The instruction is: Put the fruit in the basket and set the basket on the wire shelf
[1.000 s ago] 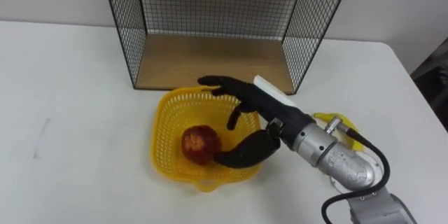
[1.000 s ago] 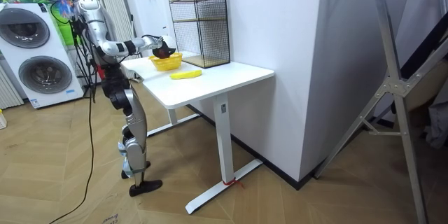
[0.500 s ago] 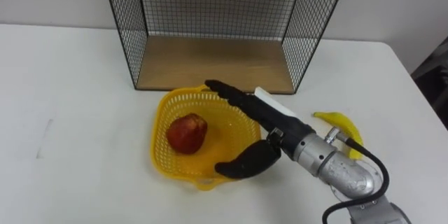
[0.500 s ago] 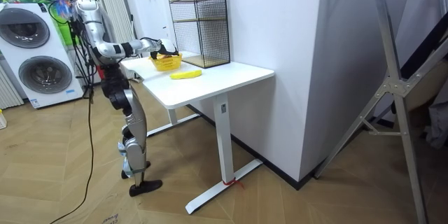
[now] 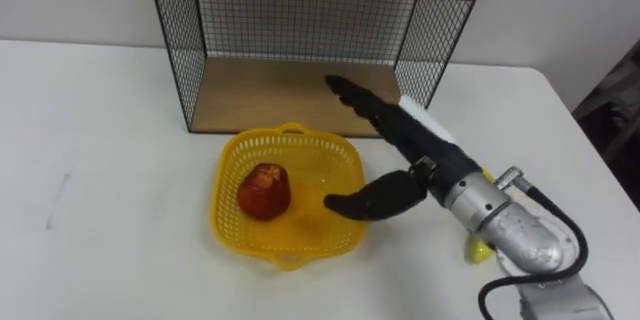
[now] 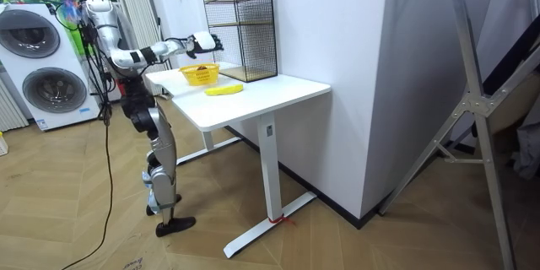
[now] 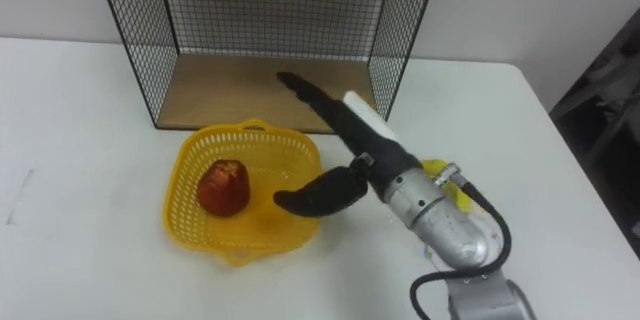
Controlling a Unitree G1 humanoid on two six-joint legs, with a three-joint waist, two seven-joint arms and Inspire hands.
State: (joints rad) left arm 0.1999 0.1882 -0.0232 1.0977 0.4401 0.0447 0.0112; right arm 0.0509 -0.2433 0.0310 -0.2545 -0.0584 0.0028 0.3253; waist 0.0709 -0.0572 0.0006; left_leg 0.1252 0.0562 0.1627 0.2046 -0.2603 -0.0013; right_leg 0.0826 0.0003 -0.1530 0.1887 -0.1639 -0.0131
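So the apple is sitting in the yellow basket, over on its 9 o'clock side, resting on the bottom. The right hand isn't touching it at all. It's up above the basket's 3 o'clock rim with nothing in it, fingers straight out and pointing toward 11 o'clock at the wire shelf, and the thumb splayed well away from them, aimed toward 9 o'clock over the inside of the basket. There's a clear gap of bare basket floor between the thumb tip and the apple. The basket is on the white surface, just in front of the shelf's lower opening, at roughly 6 o'clock from it. The banana is lying on the surface at about 4 o'clock from the basket, mostly tucked under the wrist in the eye views. In the room view the robot stands upright at the long front side of the surface with that arm stretched out, hand raised above the basket.
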